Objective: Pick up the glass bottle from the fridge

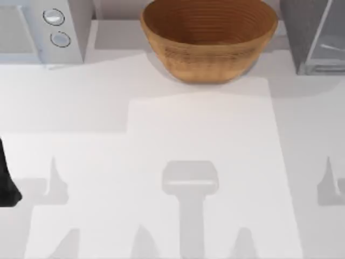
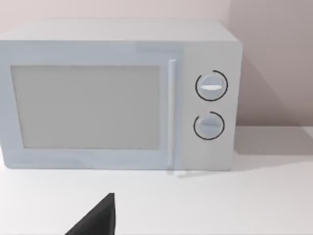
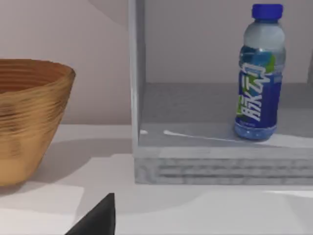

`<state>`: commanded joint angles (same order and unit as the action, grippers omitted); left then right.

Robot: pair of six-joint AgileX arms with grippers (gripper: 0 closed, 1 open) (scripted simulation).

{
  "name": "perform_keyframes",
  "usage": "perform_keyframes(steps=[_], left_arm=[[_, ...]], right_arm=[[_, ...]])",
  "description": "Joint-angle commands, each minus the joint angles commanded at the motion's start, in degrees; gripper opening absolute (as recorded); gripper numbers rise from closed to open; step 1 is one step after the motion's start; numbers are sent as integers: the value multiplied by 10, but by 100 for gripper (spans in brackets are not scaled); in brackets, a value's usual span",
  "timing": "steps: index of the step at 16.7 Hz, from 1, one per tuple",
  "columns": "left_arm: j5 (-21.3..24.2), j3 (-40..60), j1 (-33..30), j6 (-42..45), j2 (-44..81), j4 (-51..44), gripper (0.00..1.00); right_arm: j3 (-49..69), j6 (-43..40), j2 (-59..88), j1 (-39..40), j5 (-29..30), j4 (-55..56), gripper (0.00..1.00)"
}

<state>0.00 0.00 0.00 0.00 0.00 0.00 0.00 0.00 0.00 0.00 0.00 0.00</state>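
Note:
The glass bottle (image 3: 259, 83) has a bright blue cap and a blue label. It stands upright on the grey floor inside the fridge (image 3: 195, 166). In the top view the fridge (image 1: 315, 32) is at the table's back right corner. A dark part of my right gripper (image 3: 98, 218) shows low in the right wrist view, well short of the fridge and apart from the bottle. My left gripper (image 2: 98, 219) hangs in front of the white appliance, and a dark piece of the left arm (image 1: 8, 183) sits at the table's left edge.
A large woven bowl (image 1: 209, 40) stands at the back middle, just left of the fridge; the right wrist view shows the bowl (image 3: 29, 117) too. The white appliance with two round dials (image 1: 38, 27) fills the back left corner, with its front (image 2: 117, 98) in the left wrist view.

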Motion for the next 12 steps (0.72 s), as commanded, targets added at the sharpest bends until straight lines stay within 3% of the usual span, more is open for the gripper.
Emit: perform_keyframes(steps=[6, 12], left_arm=[[0, 0, 0, 0, 0, 0, 100], [0, 0, 0, 0, 0, 0, 100]], right_arm=[[8, -1, 60, -22, -22, 60, 100], [36, -1, 326, -102, -97, 306, 100]])
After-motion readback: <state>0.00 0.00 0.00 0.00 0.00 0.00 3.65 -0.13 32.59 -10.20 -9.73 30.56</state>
